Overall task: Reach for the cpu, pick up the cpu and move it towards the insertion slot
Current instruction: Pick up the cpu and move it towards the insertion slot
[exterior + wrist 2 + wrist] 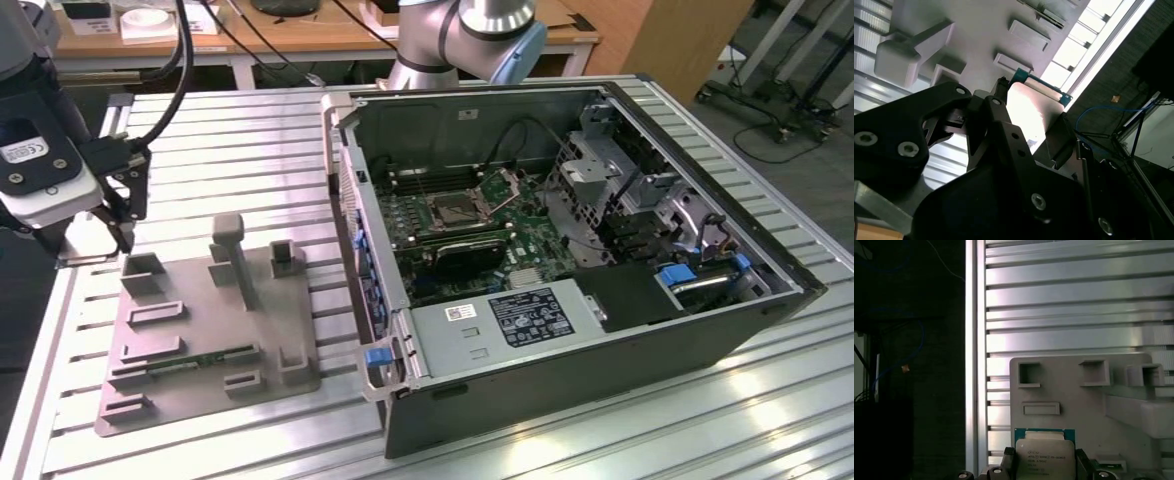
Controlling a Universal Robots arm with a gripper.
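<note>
At the exterior view's left, above the far corner of the grey moulded fixture tray [200, 330], your end effector [1044, 464] has its two black fingers [1008, 465] pressed against opposite edges of the cpu [1044, 447], a small flat square chip with a silver top plate and green rim. It looks clamped and lifted well clear of the tray. I judge the carry to be the step in hand. Hold the chip flat and travel smoothly, since the grip is only on thin edges. The insertion slot [461, 208], a square silver-framed socket, lies well apart to the exterior view's right. It sits inside the open black computer case [601, 340] on the ribbed metal worktop [240, 150], so clear the case's side wall with margin.
</note>
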